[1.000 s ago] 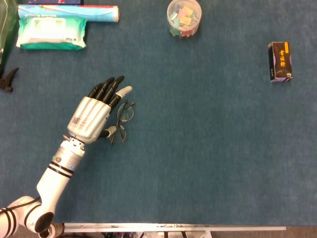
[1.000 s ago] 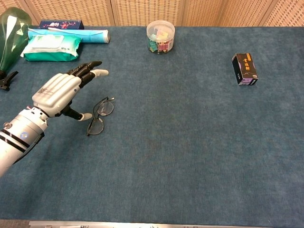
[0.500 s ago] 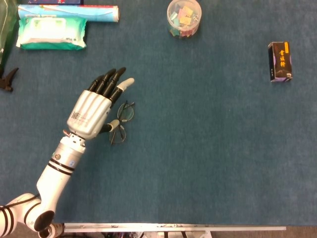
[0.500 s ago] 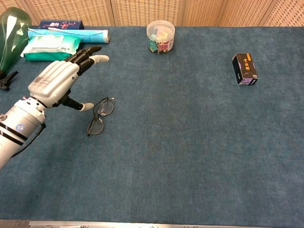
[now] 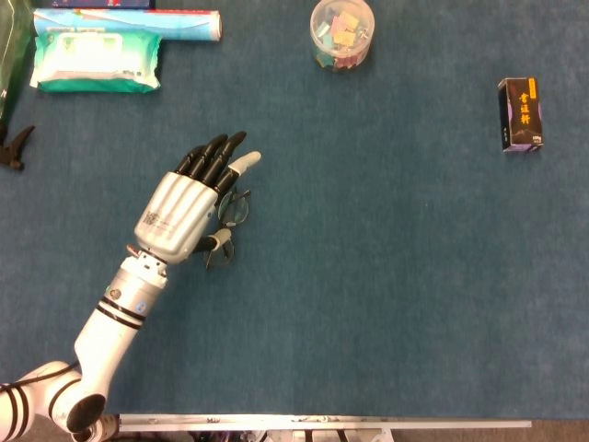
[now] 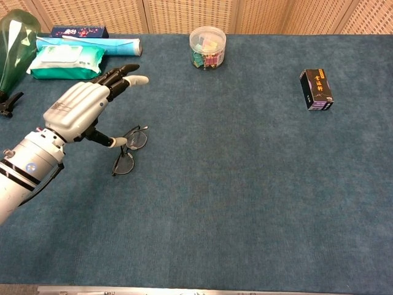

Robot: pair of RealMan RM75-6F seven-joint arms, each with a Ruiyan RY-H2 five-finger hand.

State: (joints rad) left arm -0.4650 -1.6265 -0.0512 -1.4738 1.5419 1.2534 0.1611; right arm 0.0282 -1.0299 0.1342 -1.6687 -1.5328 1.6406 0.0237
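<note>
The head view is looking almost straight down on the table (image 5: 386, 304) from above, its far edge lying out of frame. The chest view is sitting lower, facing forward at a slant, taking in the far edge and the panelled wall (image 6: 184, 15) behind. Both are showing the left hand (image 5: 184, 207), glasses (image 5: 230, 221), tub (image 5: 341, 33) and black box (image 5: 520, 113).

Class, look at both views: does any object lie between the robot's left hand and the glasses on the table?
Nothing visible does. The left hand hovers open just left of the glasses, and only bare blue table surrounds them.
</note>
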